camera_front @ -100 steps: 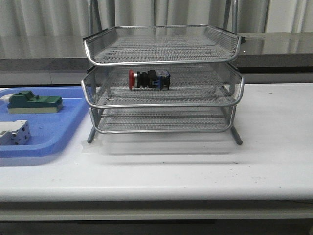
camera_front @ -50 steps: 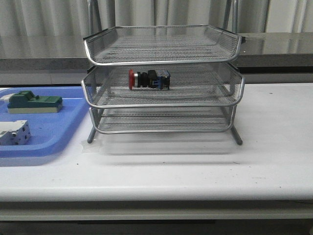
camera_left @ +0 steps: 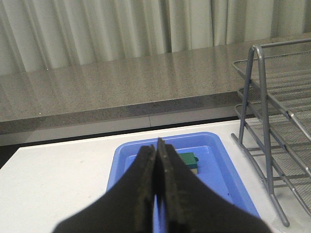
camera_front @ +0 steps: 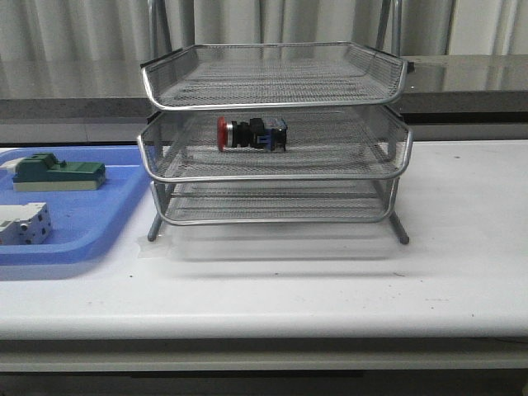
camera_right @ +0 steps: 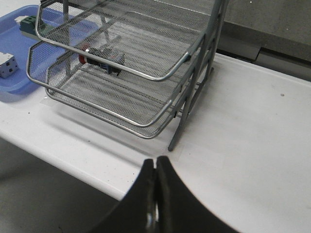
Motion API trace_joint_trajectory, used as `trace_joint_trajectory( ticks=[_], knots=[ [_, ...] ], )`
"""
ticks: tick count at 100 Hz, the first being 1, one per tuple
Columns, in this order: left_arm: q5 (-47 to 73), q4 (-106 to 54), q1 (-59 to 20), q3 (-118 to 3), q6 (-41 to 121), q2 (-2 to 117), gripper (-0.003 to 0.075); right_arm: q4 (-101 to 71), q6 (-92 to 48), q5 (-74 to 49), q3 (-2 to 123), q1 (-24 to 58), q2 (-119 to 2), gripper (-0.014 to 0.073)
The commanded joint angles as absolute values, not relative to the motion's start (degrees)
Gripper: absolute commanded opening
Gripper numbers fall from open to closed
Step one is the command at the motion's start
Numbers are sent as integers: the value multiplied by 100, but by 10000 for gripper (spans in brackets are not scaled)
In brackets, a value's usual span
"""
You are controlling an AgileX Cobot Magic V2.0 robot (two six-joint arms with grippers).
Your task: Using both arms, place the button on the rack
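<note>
One button (camera_front: 252, 134) in rack (camera_front: 275, 177) middle tier; left hand (camera_left: 156, 160), right hand (camera_right: 156, 170) pressed together.

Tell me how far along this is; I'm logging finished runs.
Done: the button lies on its side in the rack's middle tray. In hand: nothing; the left gripper and right gripper are both shut and empty, away from the rack. Left: nothing visible; the job looks complete.

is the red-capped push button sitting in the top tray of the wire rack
No, the red-capped push button lies on its side in the middle tray of the silver wire-mesh rack.
</note>
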State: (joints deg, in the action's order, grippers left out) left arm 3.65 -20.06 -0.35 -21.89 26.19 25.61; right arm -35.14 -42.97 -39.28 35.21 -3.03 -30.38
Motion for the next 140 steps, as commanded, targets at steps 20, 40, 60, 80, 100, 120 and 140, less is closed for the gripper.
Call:
trace_joint_trajectory(
  ticks=[20,40,60,80,100,120,140],
  knots=[
    [-42,-2074,-19,-2340,2560,2583,-20,-3661,-4279,-3520,3631,-81,-2953,-60],
    [-42,-2074,-19,-2340,2560,2583,-20,-3017,-3584,-3037,3444,54,-2498,-60],
    [-42,-2074,-19,-2340,2560,2583,-20,-1879,-1995,-2288,2705,54,-1832,-60],
    [-42,-2074,-19,-2340,2560,2583,-20,-799,-504,-1294,1763,54,-1097,-60],
    [-42,-2074,-19,-2340,2560,2583,-20,-377,0,-845,989,54,-426,-60],
    [-42,-2074,-19,-2340,2560,2583,-20,-377,53,-777,470,54,196,-60],
    [-42,-2074,-19,-2340,2560,2583,-20,-377,110,-335,44,54,181,-60]
  ],
)
